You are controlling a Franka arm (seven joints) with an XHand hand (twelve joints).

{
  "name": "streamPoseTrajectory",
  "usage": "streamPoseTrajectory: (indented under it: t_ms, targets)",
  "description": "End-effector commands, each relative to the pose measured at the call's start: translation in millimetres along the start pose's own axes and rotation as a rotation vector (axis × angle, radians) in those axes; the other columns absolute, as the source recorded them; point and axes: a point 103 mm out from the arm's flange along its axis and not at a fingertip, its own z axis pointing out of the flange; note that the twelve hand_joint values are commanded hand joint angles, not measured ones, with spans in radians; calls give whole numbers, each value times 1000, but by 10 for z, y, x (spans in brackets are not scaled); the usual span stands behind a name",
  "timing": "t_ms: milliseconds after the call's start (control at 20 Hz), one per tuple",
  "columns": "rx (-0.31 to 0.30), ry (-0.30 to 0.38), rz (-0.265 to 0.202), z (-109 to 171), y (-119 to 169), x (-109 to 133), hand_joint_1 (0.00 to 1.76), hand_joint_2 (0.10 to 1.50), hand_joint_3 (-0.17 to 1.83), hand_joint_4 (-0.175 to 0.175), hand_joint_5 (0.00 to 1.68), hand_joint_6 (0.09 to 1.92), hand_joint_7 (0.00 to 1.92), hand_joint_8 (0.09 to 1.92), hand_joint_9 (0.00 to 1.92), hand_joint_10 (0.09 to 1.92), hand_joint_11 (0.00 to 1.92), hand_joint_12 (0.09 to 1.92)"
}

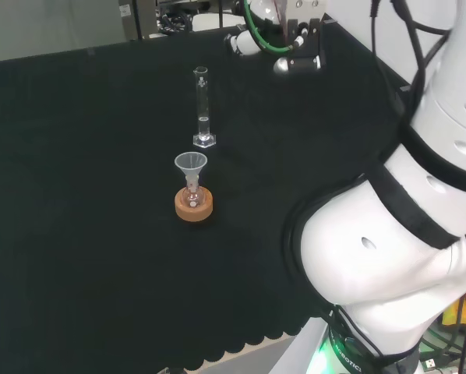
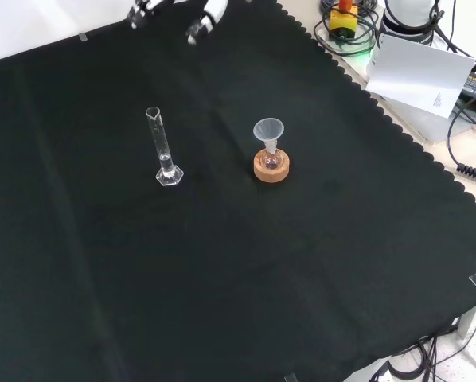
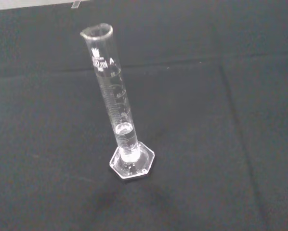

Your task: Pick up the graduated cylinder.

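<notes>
A tall clear graduated cylinder (image 1: 202,109) stands upright on its hexagonal foot on the black cloth, with a little clear liquid in its lower part. The front view has the cylinder (image 2: 163,147) left of centre, and the wrist view shows the cylinder (image 3: 117,113) close up with nothing touching it. The hand (image 1: 298,56) hovers to the right of the cylinder in the head view, well apart from it. In the front view the hand (image 2: 203,22) comes in at the top edge, beyond the cylinder, its fingertips (image 2: 140,13) spread and holding nothing.
A small round flask with a clear funnel (image 1: 191,165) in its neck sits on a cork ring (image 1: 194,207), nearer than the cylinder in the head view. In the front view the cork ring (image 2: 271,169) lies to the cylinder's right. The cloth's scalloped edge (image 2: 397,119) borders cables and a white sheet (image 2: 417,76).
</notes>
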Motion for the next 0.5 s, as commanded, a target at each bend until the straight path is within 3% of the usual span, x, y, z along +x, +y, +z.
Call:
streamPoseTrajectory:
  t_ms: [50,500]
  targets:
    - [-34,83,-50,336,425,-103,524,1025,286,-44,261,87,92,624,302,702,52,1404]
    - [-30,153,-64,709,589,-21,562,969,289,-53,271,87,96,632,318,697,54,1403]
